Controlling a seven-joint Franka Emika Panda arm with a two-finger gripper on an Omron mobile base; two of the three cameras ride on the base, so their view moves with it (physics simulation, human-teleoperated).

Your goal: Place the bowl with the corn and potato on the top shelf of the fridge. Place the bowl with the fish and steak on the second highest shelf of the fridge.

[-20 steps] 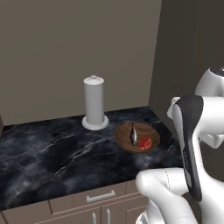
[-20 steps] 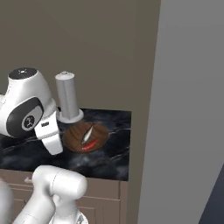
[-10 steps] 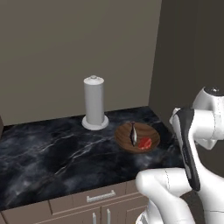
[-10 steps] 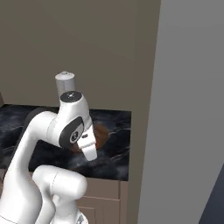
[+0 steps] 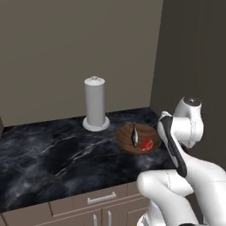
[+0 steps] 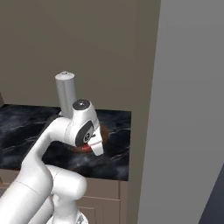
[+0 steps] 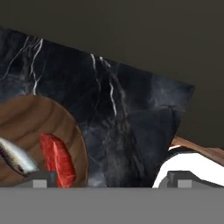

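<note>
Pincer (image 7: pixel 109 179) spread wide with nothing in it, low over black marble worktop (image 5: pixel 53 154), brown bowl (image 5: pixel 137 138) just beside it holding fish (image 5: pixel 134 133) and red steak (image 5: pixel 146 145), grey canister (image 5: pixel 95 103) behind

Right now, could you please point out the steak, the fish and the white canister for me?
steak (image 7: pixel 57 159), hand view, middle of the red chunk.
fish (image 5: pixel 134 134), left base view, mid-body.
white canister (image 5: pixel 95 102), left base view, side wall.

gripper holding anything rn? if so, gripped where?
Nothing is held. In the hand view the gripper is open, its fingers apart over the counter, one beside the steak in the wooden bowl without closing on it.
</note>
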